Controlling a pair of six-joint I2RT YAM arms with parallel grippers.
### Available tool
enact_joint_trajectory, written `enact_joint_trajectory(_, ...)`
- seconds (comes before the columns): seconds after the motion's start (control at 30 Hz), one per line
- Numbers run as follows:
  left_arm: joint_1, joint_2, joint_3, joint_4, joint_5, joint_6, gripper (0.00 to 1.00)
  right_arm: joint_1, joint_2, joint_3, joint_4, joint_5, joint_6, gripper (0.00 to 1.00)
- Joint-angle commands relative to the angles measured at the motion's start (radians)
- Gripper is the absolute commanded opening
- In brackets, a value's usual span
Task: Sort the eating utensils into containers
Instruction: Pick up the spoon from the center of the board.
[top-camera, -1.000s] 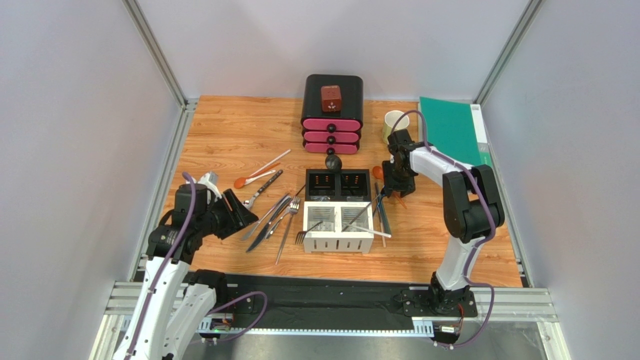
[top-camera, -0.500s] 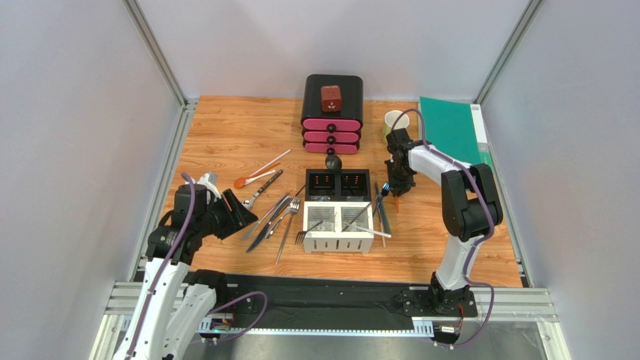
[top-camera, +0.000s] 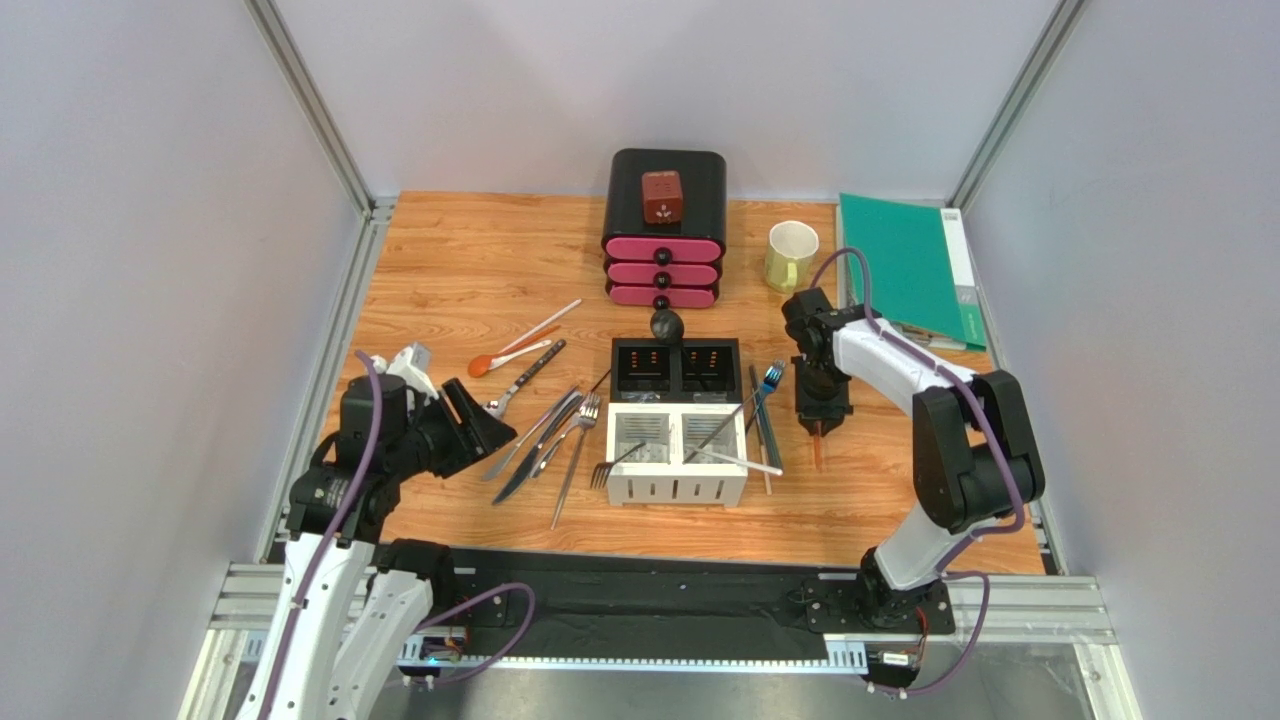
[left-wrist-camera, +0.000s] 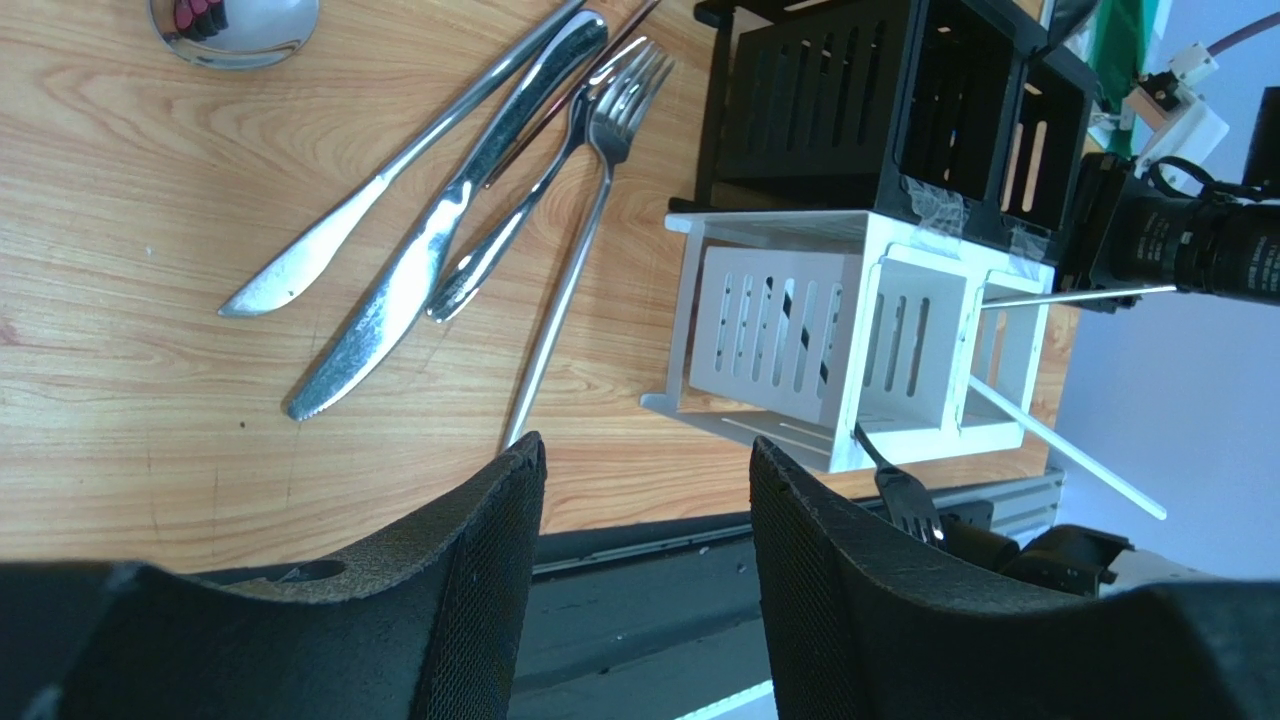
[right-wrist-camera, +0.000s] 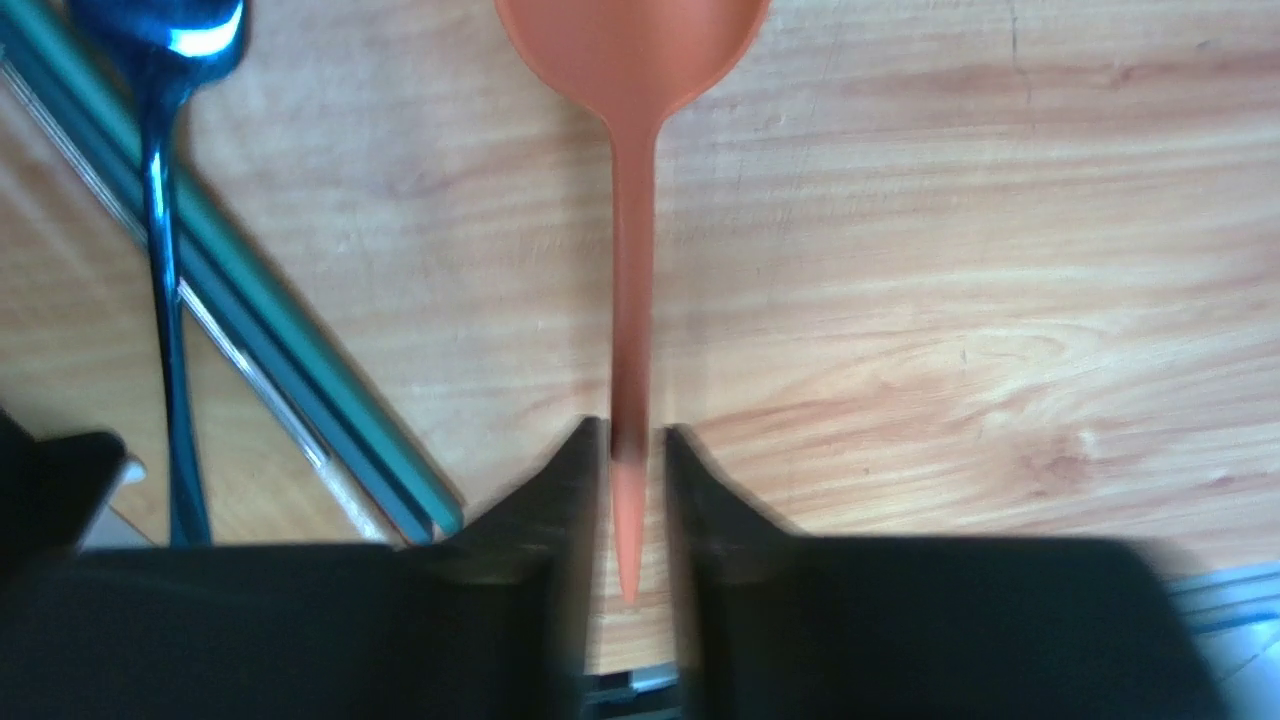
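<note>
My right gripper (top-camera: 819, 408) is opening around the handle of an orange plastic spoon (top-camera: 818, 444), right of the four-compartment caddy (top-camera: 676, 483). In the right wrist view the gripper (right-wrist-camera: 627, 443) is loose around the spoon (right-wrist-camera: 631, 225), bowl pointing away over the wood. My left gripper (top-camera: 478, 420) is open and empty at the left, near silver knives and forks (top-camera: 549, 435). In the left wrist view, beyond the open gripper (left-wrist-camera: 646, 465), those knives and forks (left-wrist-camera: 451, 240) lie beside the caddy (left-wrist-camera: 812, 330). Another orange spoon (top-camera: 489, 363) and a white spoon lie on the table, and a black spoon stands in the caddy.
A shiny blue utensil (top-camera: 769, 378) and teal sticks (top-camera: 766, 428) lie just right of the caddy; they show in the right wrist view (right-wrist-camera: 256, 315). A black-and-pink drawer box (top-camera: 664, 225), a pale green mug (top-camera: 790, 255) and a green folder (top-camera: 902, 263) stand at the back.
My right gripper has moved from the caddy's back right corner toward the front right, carrying the orange spoon. The mug is now uncovered. The left arm has barely moved.
</note>
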Motion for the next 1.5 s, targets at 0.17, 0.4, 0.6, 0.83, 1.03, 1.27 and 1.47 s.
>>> enact_joint_trajectory(0.17, -0.005, -0.06, -0.004, -0.022, 0.009, 0.0, 0.59, 0.032, -0.015, 0.052, 0.002, 0.114, 0.041, 0.4)
enact_joint_trajectory(0.4, -0.005, -0.084, 0.003, -0.06, -0.008, -0.008, 0.59, 0.034, 0.12, 0.128, 0.027, 0.105, 0.032, 0.4)
enact_joint_trajectory(0.6, -0.005, -0.069, 0.032, -0.085, -0.023, 0.004, 0.59, 0.034, 0.202, 0.162, 0.019, 0.07, 0.039, 0.35)
enact_joint_trajectory(0.83, -0.005, -0.055, 0.056, -0.091, -0.028, 0.004, 0.59, 0.032, 0.109, 0.077, -0.005, 0.022, 0.056, 0.0)
enact_joint_trajectory(1.03, -0.005, -0.006, 0.093, -0.057, 0.0, 0.02, 0.59, 0.07, -0.164, -0.012, -0.073, 0.054, 0.101, 0.0)
enact_joint_trajectory(1.27, -0.005, -0.043, 0.078, -0.065, 0.026, 0.037, 0.59, 0.136, -0.372, 0.131, -0.199, 0.113, 0.135, 0.0)
enact_joint_trajectory(1.47, -0.005, -0.075, 0.081, -0.085, 0.02, 0.049, 0.59, 0.271, -0.358, 0.355, -0.085, 0.126, 0.014, 0.0)
